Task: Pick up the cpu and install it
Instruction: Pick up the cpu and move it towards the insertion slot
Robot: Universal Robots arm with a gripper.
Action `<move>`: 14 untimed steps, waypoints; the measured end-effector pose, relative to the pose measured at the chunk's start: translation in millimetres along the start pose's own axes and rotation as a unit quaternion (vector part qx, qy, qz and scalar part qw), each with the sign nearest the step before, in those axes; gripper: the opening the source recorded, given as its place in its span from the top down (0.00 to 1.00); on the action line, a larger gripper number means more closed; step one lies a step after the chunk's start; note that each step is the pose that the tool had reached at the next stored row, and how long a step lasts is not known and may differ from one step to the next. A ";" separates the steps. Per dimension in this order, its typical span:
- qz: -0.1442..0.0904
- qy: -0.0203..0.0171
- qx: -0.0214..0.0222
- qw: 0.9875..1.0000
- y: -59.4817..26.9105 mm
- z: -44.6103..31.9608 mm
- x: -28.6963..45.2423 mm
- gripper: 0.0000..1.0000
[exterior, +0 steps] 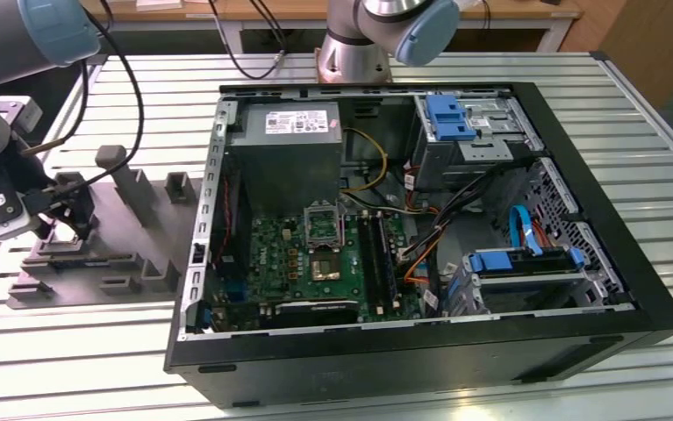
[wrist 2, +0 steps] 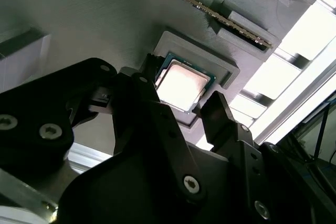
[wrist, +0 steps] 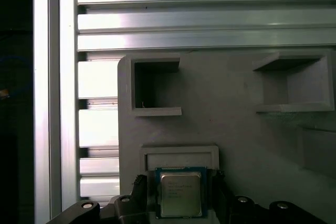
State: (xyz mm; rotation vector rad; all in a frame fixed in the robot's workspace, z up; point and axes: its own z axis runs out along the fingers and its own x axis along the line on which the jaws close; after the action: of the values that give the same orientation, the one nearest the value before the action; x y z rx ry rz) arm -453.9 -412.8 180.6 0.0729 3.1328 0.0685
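Black end effector (wrist 2: 182, 93) hangs open, its fingers (wrist 2: 218, 113) straddling the cpu (wrist: 179, 193) lying in the grey fixture's (wrist: 236, 129) recess.

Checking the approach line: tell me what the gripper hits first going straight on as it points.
Likely the small silvery square cpu, lying flat in a recess of the grey plastic fixture between the open fingers.
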 end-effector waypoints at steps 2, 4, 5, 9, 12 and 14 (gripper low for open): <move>0.000 0.000 0.000 1.000 0.0 0.0 0.1 0.40; 0.000 0.000 0.000 1.000 0.0 0.0 0.1 0.40; 0.000 0.000 0.000 1.000 0.0 0.0 0.1 0.41; 0.000 0.000 0.000 1.000 0.0 0.0 0.1 0.48; 0.000 0.000 0.000 1.000 0.0 0.0 0.1 0.48; 0.000 0.000 0.000 1.000 0.0 0.0 0.1 0.48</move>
State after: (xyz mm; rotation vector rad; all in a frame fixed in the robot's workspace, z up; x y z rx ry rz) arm -453.9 -412.8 180.6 0.0728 3.1320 0.0680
